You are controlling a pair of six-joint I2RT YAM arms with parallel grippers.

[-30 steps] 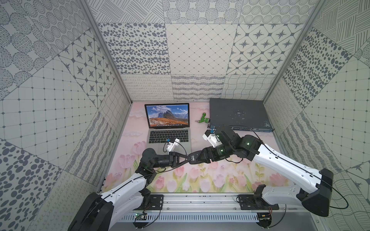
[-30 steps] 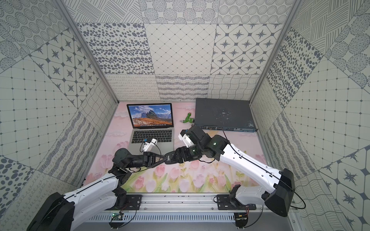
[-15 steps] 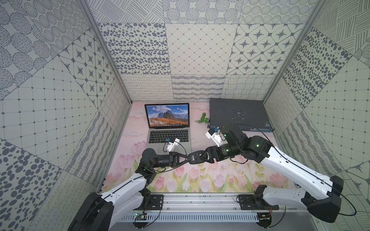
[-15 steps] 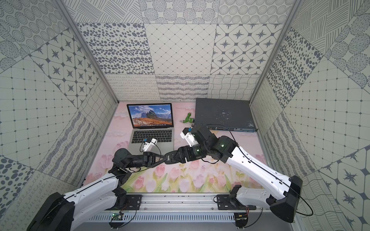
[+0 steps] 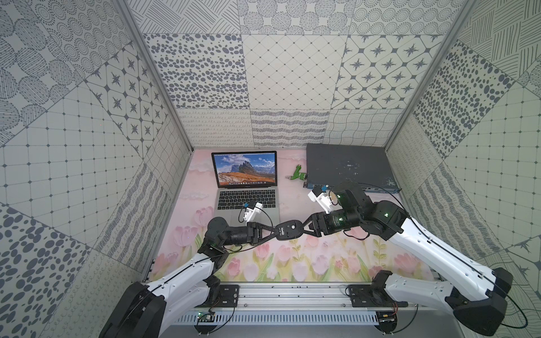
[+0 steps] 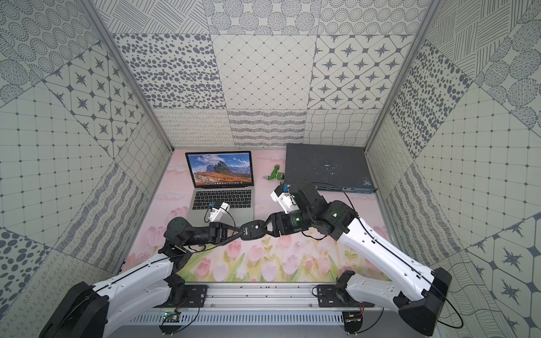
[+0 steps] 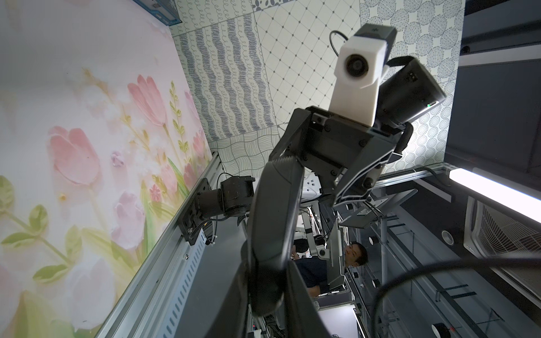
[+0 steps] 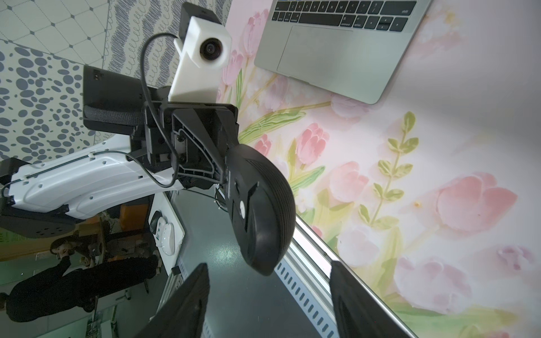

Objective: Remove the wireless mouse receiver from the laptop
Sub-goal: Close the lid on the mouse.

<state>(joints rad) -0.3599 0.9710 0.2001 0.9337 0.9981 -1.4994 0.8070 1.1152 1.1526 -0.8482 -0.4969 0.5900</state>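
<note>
Between the two arms, the left gripper (image 5: 277, 231) is clamped on one end of a black mouse (image 5: 289, 231) and holds it clear of the flowered mat (image 5: 292, 263). The right gripper (image 5: 304, 230) faces it from the opposite side. Its jaws stand apart and straddle the free end of the mouse (image 8: 260, 204), with a gap on each side in the right wrist view. Just beyond the left gripper lies the open laptop (image 5: 248, 202), its screen lit. Past the right gripper's wrist are a green plug (image 5: 299, 175) and a dark grey box (image 5: 348, 166). The receiver cannot be made out in any view.
</note>
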